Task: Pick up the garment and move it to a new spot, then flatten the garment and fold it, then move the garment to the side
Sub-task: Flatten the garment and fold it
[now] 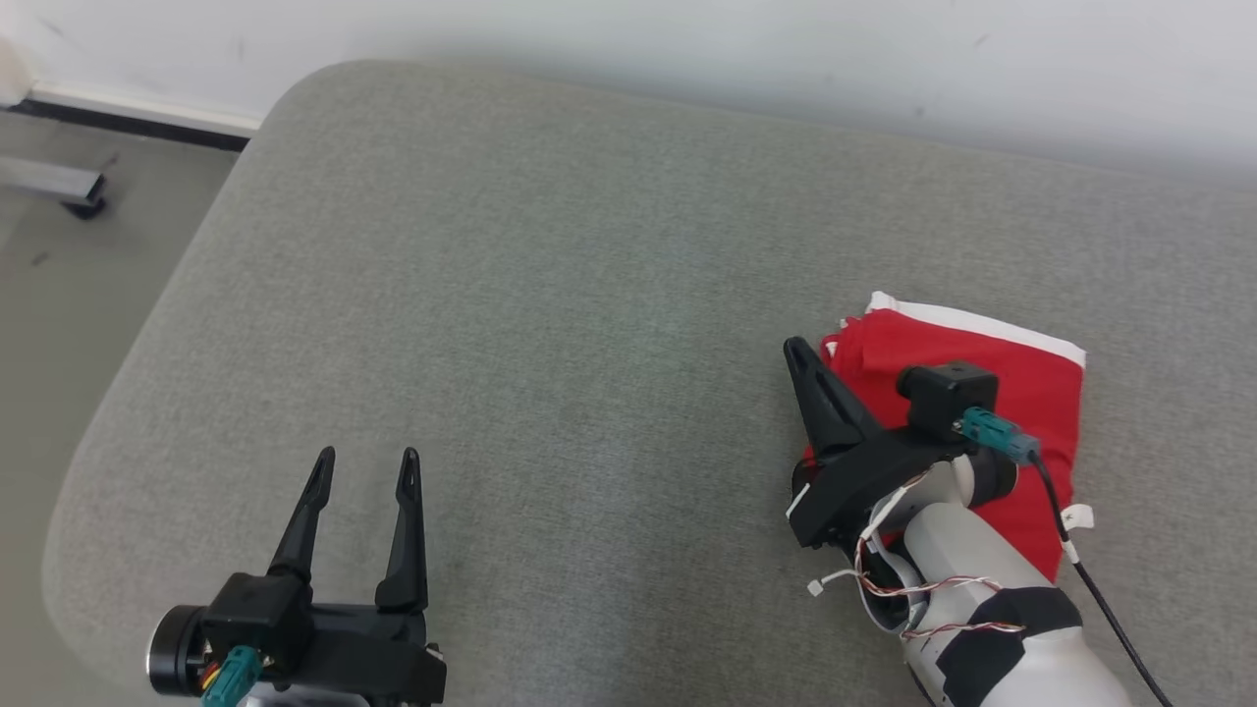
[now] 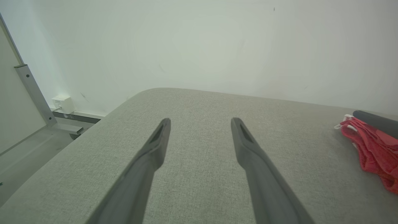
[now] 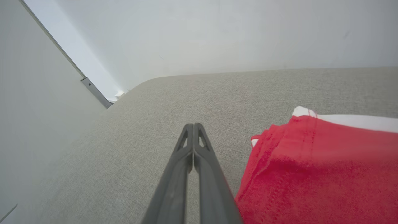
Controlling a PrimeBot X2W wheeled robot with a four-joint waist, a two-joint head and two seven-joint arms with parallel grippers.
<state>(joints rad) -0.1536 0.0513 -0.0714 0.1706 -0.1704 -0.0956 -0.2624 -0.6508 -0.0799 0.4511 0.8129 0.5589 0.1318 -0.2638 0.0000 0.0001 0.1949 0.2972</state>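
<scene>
Currently your red garment (image 1: 943,339) lies lower right on the grey cushion (image 1: 550,295), near edge hidden by the right arm (image 1: 982,589). Your right gripper (image 1: 797,352) is closed and empty beside it; left gripper (image 1: 366,457) spread, lower left.

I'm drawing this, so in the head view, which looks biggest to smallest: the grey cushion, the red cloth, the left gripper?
Largest: grey cushion.
Then red cloth and left gripper: about alike, and the gripper is nearer the camera, so unranked.

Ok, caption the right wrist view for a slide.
Shut right claw beside the folded red garment on the grey cushion.
</scene>
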